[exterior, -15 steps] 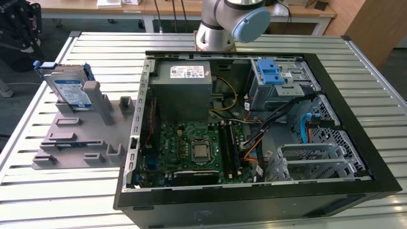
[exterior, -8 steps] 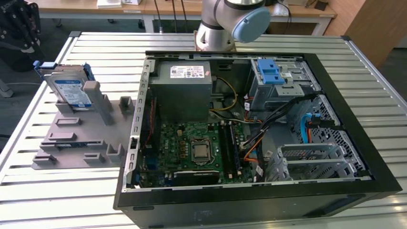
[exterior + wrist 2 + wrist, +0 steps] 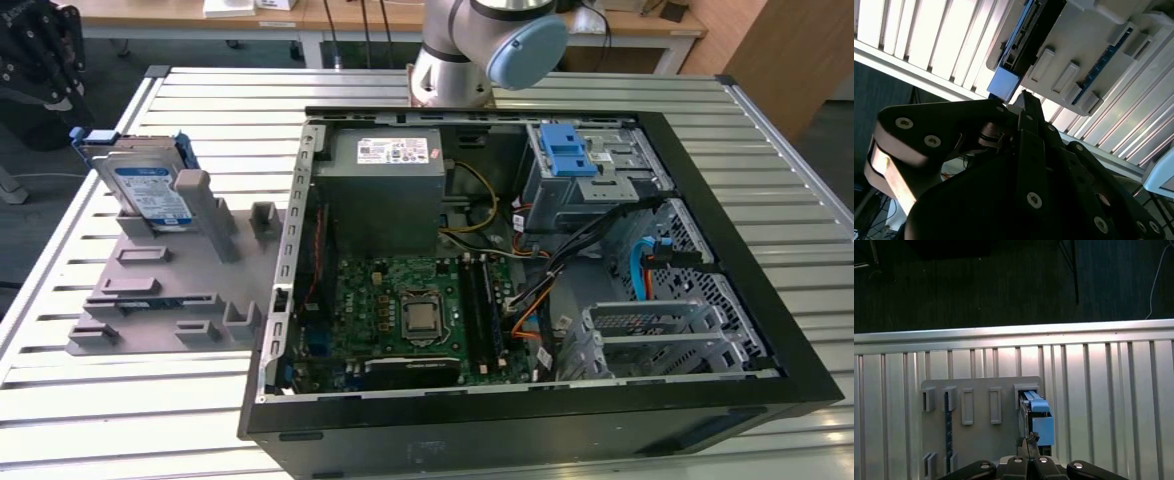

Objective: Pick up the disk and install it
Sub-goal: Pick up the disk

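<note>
Disk [image 3: 144, 188]: silver drive with a blue-and-white label on its broad face and blue carrier rails along its edges. It stands upright on one edge in a slot of the grey holder [image 3: 147, 300]. The holder sits on the table [image 3: 80, 400] at the exterior view's left, outside the open computer case [image 3: 534, 425]. In the first wrist view the disk [image 3: 1034, 412] appears edge-on, with its blue end tab uppermost.

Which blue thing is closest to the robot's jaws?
The blue tab on the disk, standing in the grey stand just ahead of the jaws. The other two blue tabs sit inside the computer case, far off.
</note>
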`<state>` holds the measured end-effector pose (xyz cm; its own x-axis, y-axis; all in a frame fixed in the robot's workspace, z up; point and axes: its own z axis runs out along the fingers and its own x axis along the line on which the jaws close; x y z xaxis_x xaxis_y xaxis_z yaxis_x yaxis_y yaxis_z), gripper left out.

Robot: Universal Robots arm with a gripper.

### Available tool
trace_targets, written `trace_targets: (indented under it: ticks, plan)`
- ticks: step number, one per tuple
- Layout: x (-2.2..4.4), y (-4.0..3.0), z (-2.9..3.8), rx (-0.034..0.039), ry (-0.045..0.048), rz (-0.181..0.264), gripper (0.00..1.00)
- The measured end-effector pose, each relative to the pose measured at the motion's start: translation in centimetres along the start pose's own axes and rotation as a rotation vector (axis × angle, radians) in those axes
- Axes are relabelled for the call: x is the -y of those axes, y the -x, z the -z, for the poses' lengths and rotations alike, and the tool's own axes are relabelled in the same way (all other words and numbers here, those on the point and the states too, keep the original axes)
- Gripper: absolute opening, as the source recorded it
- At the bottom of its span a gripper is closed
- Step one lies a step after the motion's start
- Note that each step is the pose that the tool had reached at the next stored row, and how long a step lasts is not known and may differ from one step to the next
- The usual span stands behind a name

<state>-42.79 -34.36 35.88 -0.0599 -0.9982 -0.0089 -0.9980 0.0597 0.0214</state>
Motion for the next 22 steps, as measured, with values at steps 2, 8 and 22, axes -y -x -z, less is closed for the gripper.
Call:
trace_targets:
  ticks: [2, 8, 22]
  plan:
    - [0.0, 0.0, 0.0, -0.0004, 0.0001, 0.016, 0.11]
    - [0.0, 0.0, -0.01, -0.0026, 0.0011, 0.124, 0.11]
    - [0.0, 0.0, -0.02, -0.0048, 0.0018, 0.223, 0.11]
